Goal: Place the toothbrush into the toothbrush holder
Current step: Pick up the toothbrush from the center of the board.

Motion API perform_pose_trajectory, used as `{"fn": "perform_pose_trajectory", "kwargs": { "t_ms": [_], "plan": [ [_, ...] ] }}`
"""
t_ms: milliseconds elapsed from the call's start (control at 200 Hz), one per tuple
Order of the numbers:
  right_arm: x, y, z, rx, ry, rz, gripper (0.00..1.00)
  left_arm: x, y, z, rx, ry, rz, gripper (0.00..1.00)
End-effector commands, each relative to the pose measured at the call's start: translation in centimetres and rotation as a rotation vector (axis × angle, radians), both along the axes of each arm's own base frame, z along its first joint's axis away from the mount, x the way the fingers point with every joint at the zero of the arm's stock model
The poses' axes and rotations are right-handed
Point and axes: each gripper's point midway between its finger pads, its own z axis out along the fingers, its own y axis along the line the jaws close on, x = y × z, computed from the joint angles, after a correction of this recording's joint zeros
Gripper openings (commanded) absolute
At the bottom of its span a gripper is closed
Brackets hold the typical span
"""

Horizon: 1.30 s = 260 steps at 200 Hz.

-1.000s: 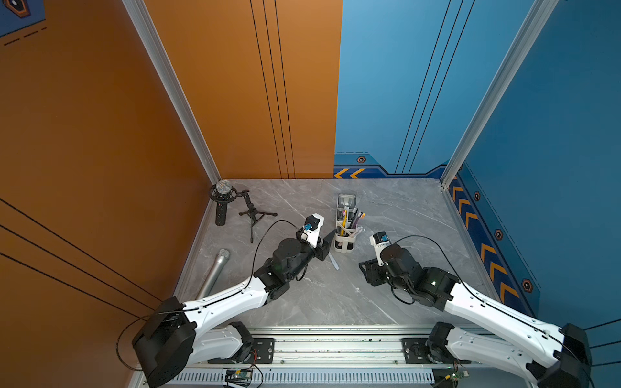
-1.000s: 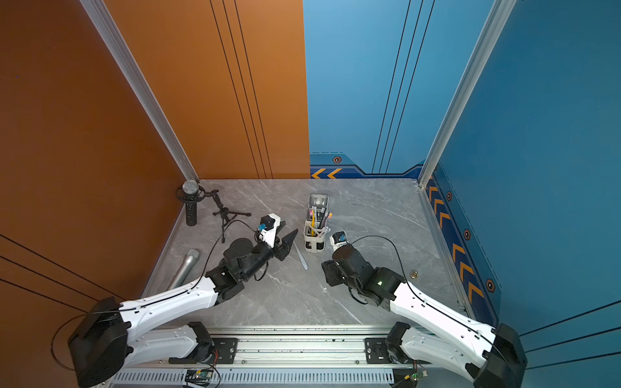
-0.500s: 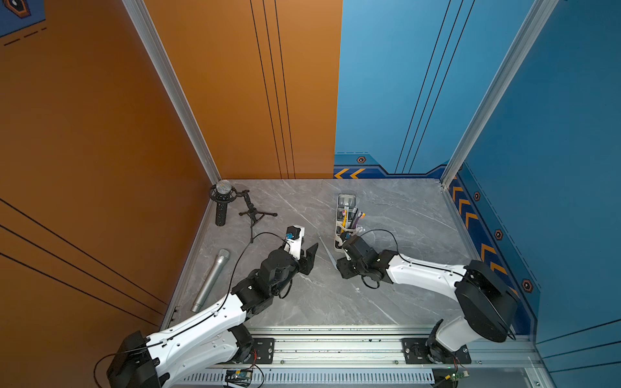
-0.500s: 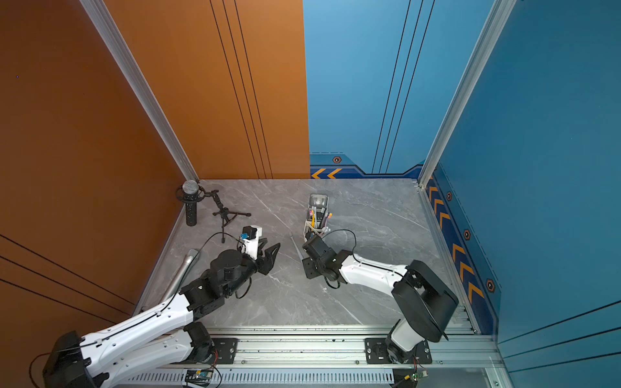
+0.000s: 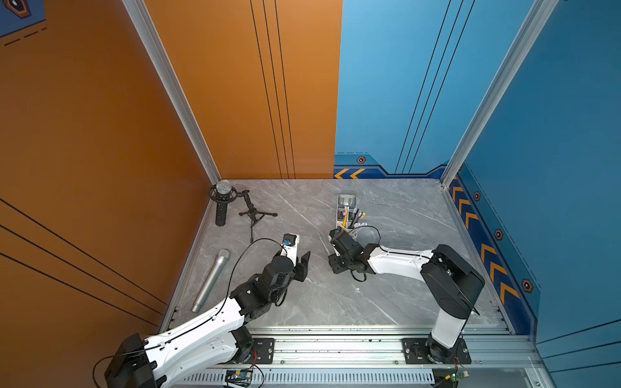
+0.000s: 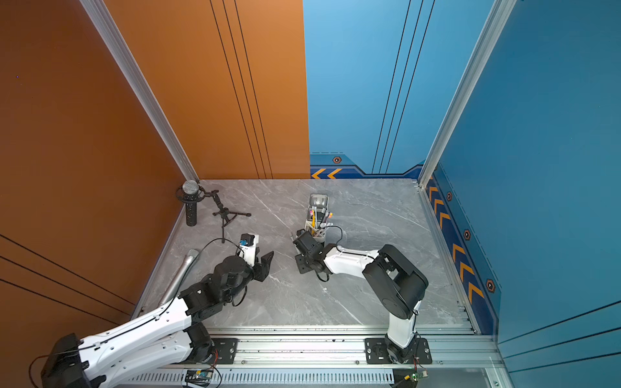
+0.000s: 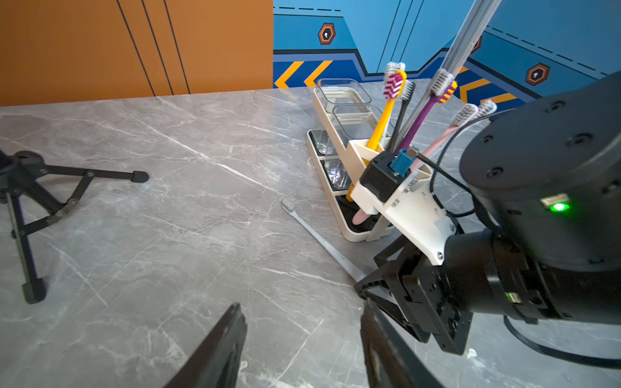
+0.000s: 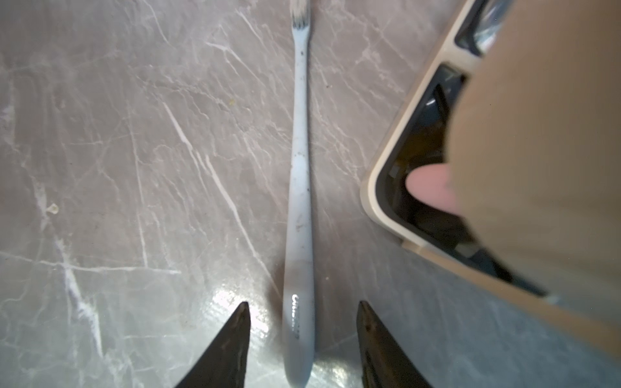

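A grey, pale-veined marble tabletop (image 5: 403, 208) is boxed in by panels: an orange wall (image 5: 100, 134) on one side and part of the back, a blue wall (image 5: 386, 84) over the rest. Slanting aluminium posts (image 5: 174, 97) mark the two far corners. Along the blue wall's foot run orange chevrons (image 5: 349, 173) on a darker band. In the right wrist view a bright glare (image 8: 232, 302) lies on the stone.

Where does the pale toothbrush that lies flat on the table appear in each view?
Both top views: toothbrush, a thin pale line mid-table, beside the toothbrush holder.
Left wrist: mid-picture, slanting on the table.
Right wrist: mid-picture, handle end between the open jaws of the right gripper.
Shared landmark: the toothbrush holder, right next to it everywhere.
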Motion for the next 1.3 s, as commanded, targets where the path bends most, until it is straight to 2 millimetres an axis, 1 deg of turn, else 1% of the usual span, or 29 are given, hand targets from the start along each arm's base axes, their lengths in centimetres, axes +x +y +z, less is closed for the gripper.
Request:
{"fn": "perform_pose_trajectory", "kwargs": {
  "t_ms": [0, 75, 160, 255, 350, 395, 535, 601, 756, 891, 1016, 1136, 1206, 1296],
  "plan": [
    [0.2, -1.0, 0.0, -0.076, -0.015, -0.045, 0.50, -0.2, 1.6, 1.0, 0.024, -0.032, 0.057, 0.60],
    [-0.1, -1.2, -0.4, -0.106, -0.027, -0.041, 0.47, -0.2, 2.1, 1.5, 0.020, -0.051, 0.069, 0.60],
    [-0.2, -1.3, -0.9, -0.126, -0.024, -0.037, 0.46, -0.1, 2.4, 1.5, 0.032, -0.057, 0.073, 0.60],
    [-0.3, -0.9, -1.0, -0.122, -0.017, -0.022, 0.41, 0.0, 2.5, 0.9, 0.038, -0.043, 0.081, 0.61],
    [-0.3, -0.4, -1.1, -0.121, -0.014, -0.007, 0.39, -0.2, 2.6, -0.1, 0.016, -0.017, 0.088, 0.60],
    [-0.3, -0.3, -1.2, -0.122, -0.013, -0.001, 0.37, -0.4, 2.6, -0.3, 0.001, -0.009, 0.092, 0.61],
    [-0.2, 0.0, -1.9, -0.133, -0.001, 0.015, 0.32, -0.6, 3.0, -0.3, -0.021, -0.015, 0.100, 0.60],
    [-0.2, 0.1, -2.2, -0.136, 0.005, 0.022, 0.28, -0.7, 3.2, -0.2, -0.031, -0.020, 0.106, 0.61],
    [-0.6, 0.2, -2.9, -0.136, 0.029, 0.034, 0.15, -0.7, 3.8, -0.8, -0.051, 0.006, 0.132, 0.62],
    [-0.9, -0.1, -3.4, -0.117, 0.055, 0.012, 0.07, -0.2, 3.9, -2.1, -0.083, 0.040, 0.157, 0.65],
    [-1.1, -0.3, -2.8, -0.078, 0.047, -0.020, 0.04, 0.6, 4.2, -3.8, -0.133, 0.126, 0.177, 0.65],
    [-1.5, 0.1, -1.6, -0.024, 0.034, -0.028, 0.00, 1.1, 4.2, -4.8, -0.195, 0.184, 0.185, 0.65],
    [-1.9, 0.5, -0.6, 0.001, 0.016, -0.021, 0.00, 1.4, 3.7, -4.8, -0.225, 0.204, 0.162, 0.66],
    [-2.5, 0.9, 0.8, 0.023, -0.012, -0.009, 0.00, 1.6, 2.4, -4.7, -0.251, 0.239, 0.106, 0.66]
  ]
}}
